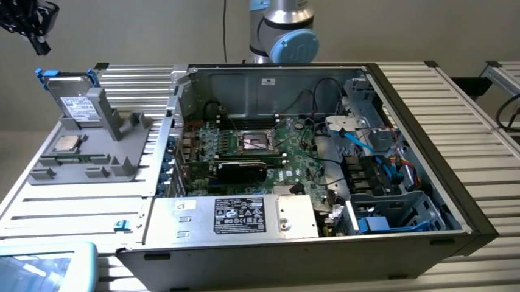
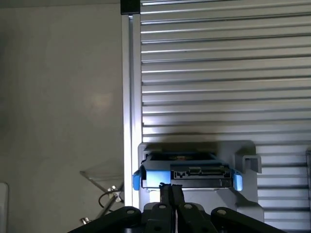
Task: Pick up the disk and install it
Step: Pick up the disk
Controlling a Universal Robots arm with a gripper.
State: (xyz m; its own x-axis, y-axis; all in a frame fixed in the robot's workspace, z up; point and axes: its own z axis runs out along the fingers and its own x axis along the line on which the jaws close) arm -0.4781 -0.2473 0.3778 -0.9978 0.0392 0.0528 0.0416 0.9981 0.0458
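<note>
The disk (image 1: 72, 102) is way over on the exterior view's left. It stands on edge in the grey holder (image 1: 114, 131), blue frame and all, not yet picked up. The little square chip (image 1: 67, 144) sits on the same holder just in front of it. Move right and you hit the open computer case (image 1: 422, 146), with the silver box (image 1: 235, 216) at its near edge. The blue drive cage (image 1: 398, 213) is tucked into the case's corner on the exterior view's right, with loose cables around it.

Here's what I'd worry about. Your gripper (image 2: 170, 187) has its fingers pinched fully together with nothing between them. If it drops onto the disk like that, I reckon it just pokes the top edge instead of straddling it. The disk is only propped in that holder, so a poke could tip it or shove it crooked. It could maybe land on the chip too. Those cables by the cage also look like a snag risk for anything carried over there.

As for where the disk is relative to the jaws, the exterior view has the gripper hanging above the disk and a bit further left, clearly apart from it. From the wrist view, the disk's connector edge lies right off the closed tips, nearer its middle than either blue end.
</note>
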